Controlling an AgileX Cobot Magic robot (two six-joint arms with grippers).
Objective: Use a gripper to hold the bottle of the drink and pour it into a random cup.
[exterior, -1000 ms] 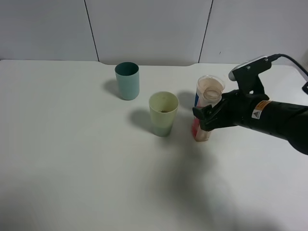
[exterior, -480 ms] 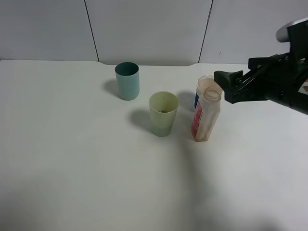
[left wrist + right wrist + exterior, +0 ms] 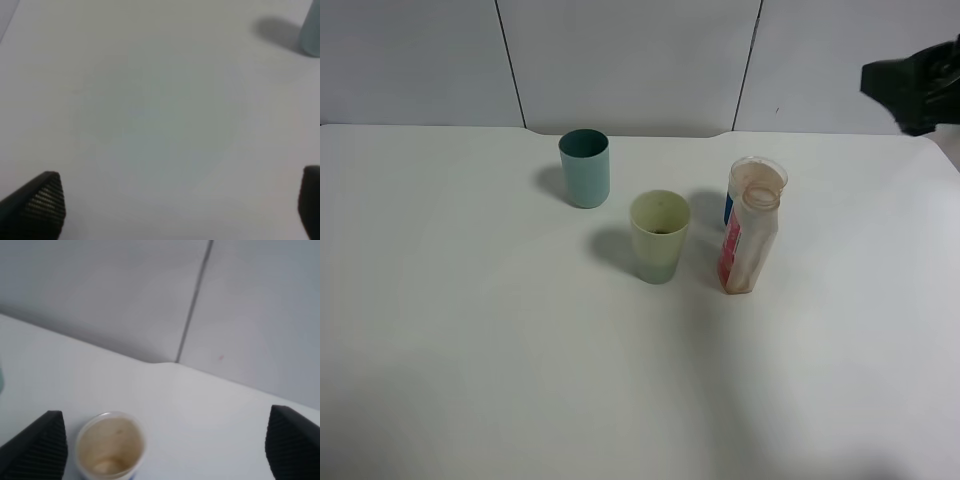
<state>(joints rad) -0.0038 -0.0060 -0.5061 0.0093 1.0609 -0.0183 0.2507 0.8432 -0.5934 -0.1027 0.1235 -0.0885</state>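
Note:
The bottle (image 3: 750,245) stands upright on the white table, whitish with a pink-red label and an open round neck. Nothing is touching it. The pale yellow-green cup (image 3: 660,237) stands just left of it, with a small dark patch showing inside. My right gripper (image 3: 912,88) hangs high at the back right, well clear of the bottle. In the right wrist view the right gripper (image 3: 165,447) is open and holds nothing. My left gripper (image 3: 175,200) shows only in its wrist view, open over bare table.
A teal-green tumbler (image 3: 584,168) stands behind and left of the cup, and its edge (image 3: 312,30) shows in the left wrist view. A blue-and-white cup (image 3: 758,175) with a clear rim stands right behind the bottle and also appears as the blue-and-white cup (image 3: 110,445) below the right gripper.
The right gripper stood around the bottle a second ago. It has since drawn back and risen to the back right, and the bottle stands where it was.

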